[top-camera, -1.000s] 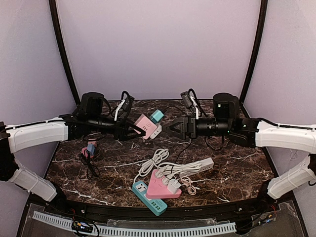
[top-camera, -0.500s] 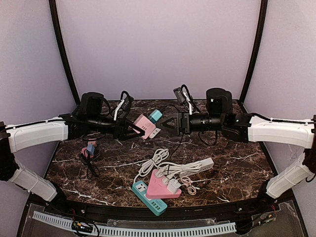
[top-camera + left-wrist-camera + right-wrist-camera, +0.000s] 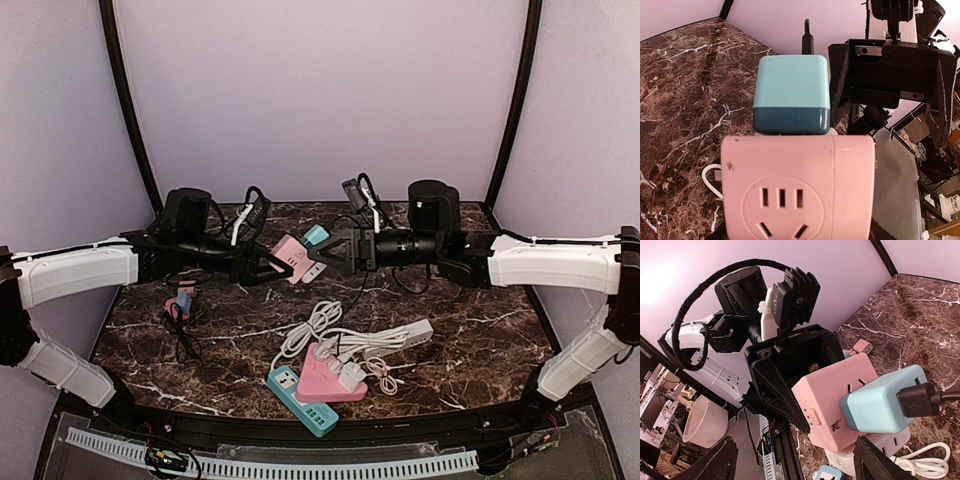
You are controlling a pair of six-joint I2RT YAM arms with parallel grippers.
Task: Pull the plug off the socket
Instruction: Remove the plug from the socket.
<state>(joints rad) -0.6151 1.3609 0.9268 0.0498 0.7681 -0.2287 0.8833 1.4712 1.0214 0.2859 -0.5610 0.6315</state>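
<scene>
The left gripper [image 3: 268,263] is clamped on the pink socket [image 3: 291,254], and the right gripper [image 3: 326,258] hangs spread apart just beside its teal plug [image 3: 316,235].

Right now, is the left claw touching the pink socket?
Touching. In the right wrist view the left claw clamps the pink socket between its black fingers.

Lab: purple-walled robot booth [image 3: 320,90]
</scene>
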